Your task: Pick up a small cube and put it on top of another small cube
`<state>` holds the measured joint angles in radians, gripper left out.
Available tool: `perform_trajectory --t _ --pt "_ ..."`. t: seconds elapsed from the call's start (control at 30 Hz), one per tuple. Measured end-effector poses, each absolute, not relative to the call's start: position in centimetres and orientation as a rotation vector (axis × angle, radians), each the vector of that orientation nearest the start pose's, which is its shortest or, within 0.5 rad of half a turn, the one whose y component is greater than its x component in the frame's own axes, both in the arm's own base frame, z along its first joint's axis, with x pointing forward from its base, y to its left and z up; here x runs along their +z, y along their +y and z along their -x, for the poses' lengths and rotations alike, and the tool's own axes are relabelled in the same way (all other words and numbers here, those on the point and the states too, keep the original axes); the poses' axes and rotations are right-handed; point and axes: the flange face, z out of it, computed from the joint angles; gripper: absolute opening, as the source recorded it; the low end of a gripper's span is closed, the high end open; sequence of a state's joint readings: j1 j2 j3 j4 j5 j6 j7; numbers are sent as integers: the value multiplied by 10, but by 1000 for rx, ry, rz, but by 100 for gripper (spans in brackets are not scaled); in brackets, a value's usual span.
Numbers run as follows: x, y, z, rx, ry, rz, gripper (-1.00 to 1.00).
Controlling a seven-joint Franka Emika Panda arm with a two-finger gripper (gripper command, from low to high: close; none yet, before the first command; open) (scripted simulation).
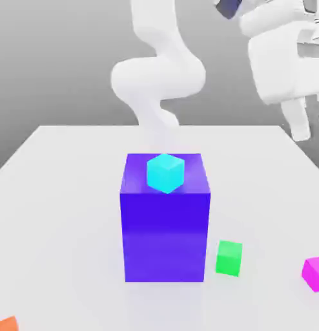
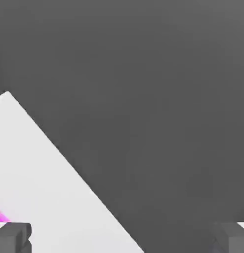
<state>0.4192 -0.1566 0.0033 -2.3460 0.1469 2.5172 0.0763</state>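
Gloss marks every block here: flat, untextured faces with sharp edges and soft highlights. A tall blue-violet block stands upright near the middle of the white table, its front face shading from deep blue at the top to a brighter violet lower down. On its top face sits a small cyan cube, turned so that 1 corner points toward the camera. A small green cube rests on the table just beside the block's lower corner, on the exterior view's right. The small pink cube lies on the table well apart from the block, at the exterior view's right edge, partly cut off; the hand view catches a sliver of its magenta next to 1 finger. An orange corner pokes in at the bottom of the exterior view's left.

The white arm, smooth and rounded, rises behind the block, bends and reaches toward the exterior view's upper right. Its gripper hangs high above the table's far right side, fingers spread wide with nothing between them.
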Motion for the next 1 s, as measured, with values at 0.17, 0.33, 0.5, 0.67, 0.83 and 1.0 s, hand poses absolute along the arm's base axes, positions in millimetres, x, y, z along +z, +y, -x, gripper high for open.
perform_trajectory --t 0.17,0.33,0.5,0.67,0.83,1.0 --pt "338 280 -439 -264 -825 2891 0" --pt "248 314 -408 -104 -1228 2835 0" --pt "169 332 -381 -6 -1495 2762 0" --pt "132 332 -379 -1 -1505 2757 -100" --pt "132 332 -379 2 -1508 2757 -100" --pt "188 327 -379 2 -1489 2768 -100"
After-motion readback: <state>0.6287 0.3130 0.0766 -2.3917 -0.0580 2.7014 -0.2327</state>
